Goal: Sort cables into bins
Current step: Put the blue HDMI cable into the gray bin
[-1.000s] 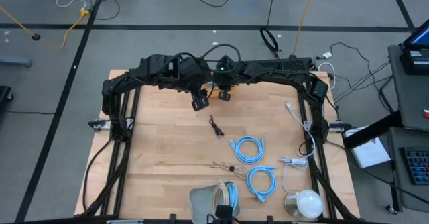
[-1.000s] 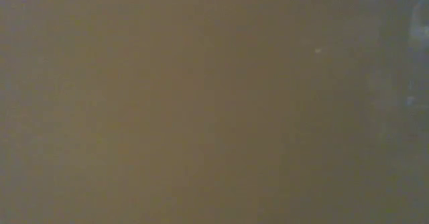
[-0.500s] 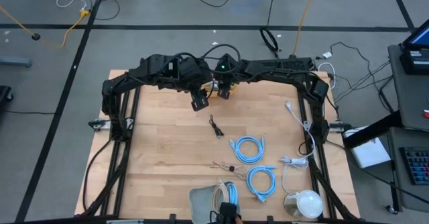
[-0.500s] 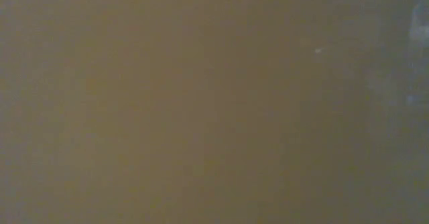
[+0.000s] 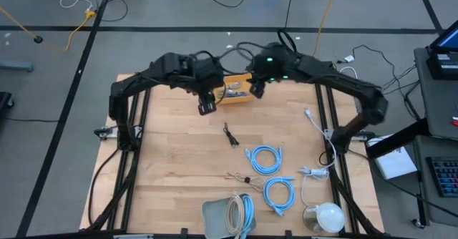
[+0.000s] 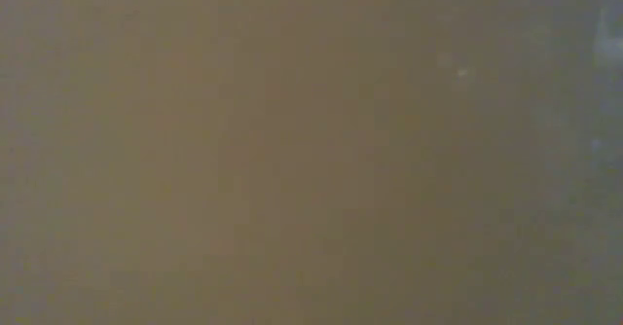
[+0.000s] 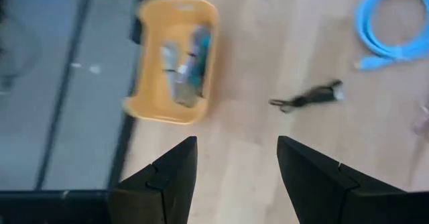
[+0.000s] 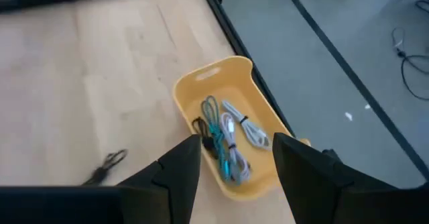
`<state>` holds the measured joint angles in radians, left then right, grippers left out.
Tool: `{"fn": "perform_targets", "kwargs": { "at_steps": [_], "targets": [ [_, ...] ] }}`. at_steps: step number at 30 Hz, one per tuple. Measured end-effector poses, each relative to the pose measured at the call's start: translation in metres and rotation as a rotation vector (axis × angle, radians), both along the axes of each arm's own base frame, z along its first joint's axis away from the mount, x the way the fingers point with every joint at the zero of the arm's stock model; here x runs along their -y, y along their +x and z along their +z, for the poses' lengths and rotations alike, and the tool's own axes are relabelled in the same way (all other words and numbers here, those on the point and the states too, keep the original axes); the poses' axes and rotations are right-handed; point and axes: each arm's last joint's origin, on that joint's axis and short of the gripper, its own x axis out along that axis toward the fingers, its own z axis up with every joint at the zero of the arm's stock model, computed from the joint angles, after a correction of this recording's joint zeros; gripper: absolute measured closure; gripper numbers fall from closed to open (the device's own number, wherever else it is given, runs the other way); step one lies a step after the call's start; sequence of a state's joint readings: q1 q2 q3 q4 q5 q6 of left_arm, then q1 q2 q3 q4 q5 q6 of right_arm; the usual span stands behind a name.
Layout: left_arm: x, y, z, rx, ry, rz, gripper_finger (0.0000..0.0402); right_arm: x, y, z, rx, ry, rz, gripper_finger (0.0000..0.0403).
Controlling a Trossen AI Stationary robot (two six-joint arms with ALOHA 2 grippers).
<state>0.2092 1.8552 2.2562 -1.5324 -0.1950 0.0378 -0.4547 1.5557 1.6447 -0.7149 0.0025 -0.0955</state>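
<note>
A: High view, starting at the table edge at the bottom of the picture: pale grey bin (image 5: 213, 215) holding a beige coil (image 5: 233, 212) and a blue coil (image 5: 247, 210) side by side. Just beyond, two light-blue coils (image 5: 265, 159) loose on the wood, thin cables (image 5: 240, 177) tangled beside them.

B: And mid-table?

A: Short black cable (image 5: 230, 135), alone, well apart from both bins.

B: By the top edge?

A: Orange bin (image 5: 236, 96) with teal, grey and black short cables (image 8: 224, 140) inside. Right gripper (image 8: 234, 143) poised over it, fingers spread, gripping nothing. Left gripper (image 7: 236, 147) just beside the bin, partly open, likewise empty.

B: Looks like a drop-off finishing. Best to rise straight up, clear of the rim, before swinging away, to avoid snagging a loop. Then probably down onto the black cable, pinching across its bundled middle.
</note>
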Motion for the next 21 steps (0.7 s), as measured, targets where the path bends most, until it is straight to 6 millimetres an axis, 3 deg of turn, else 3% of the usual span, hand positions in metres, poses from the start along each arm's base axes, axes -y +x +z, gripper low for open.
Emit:
{"fn": "perform_targets", "kwargs": {
  "at_steps": [5,11,16,21],
  "targets": [
    [-0.003,0.016,-0.064,-0.147,-0.203,-0.116,0.0190,-0.033,-0.035,0.038,0.104,0.001,0.011,0.0222],
    [0.021,0.019,-0.147,-0.310,-0.356,-0.201,0.0190,-0.065,-0.074,0.059,0.094,-0.016,-0.024,0.0222],
    [0.051,0.021,-0.163,-0.147,-0.434,-0.222,0.0190,-0.087,-0.096,0.043,-0.034,0.084,-0.013,0.0223],
    [0.078,0.025,-0.148,0.164,-0.450,-0.211,0.0190,-0.106,-0.107,0.010,-0.008,0.179,-0.024,0.0223]
  ]
}}
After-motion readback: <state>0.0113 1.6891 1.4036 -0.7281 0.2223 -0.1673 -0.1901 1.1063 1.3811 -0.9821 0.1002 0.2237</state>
